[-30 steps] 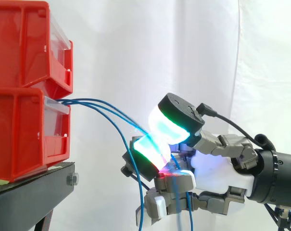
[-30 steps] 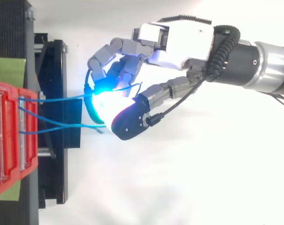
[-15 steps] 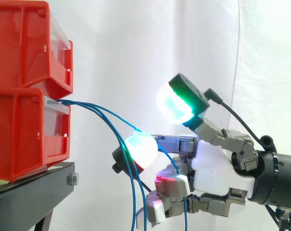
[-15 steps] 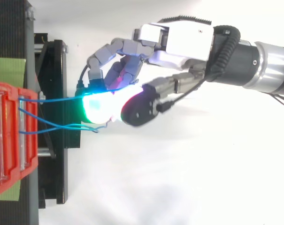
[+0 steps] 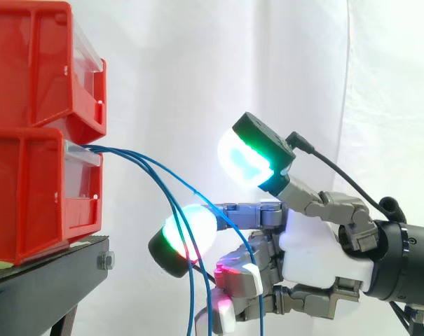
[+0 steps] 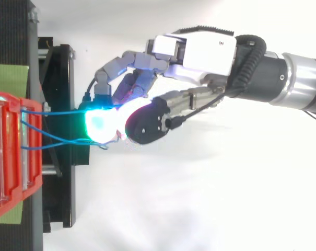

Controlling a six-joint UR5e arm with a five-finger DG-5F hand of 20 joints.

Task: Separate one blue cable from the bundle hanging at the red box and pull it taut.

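Drooping slack in side view, blue cables from red box past the spread-open robot hand.

- The boxes are bright red, with clear, pale fronts.
- The cables are blue.
- The stand is black, with a dull green patch on top.
- The curtain is plain white.
- The hand has a white palm and grey fingers.
- The fingertips glow white and cyan, edged with green, over black backs; a lower one shows red.
- The arm is black, then silver.
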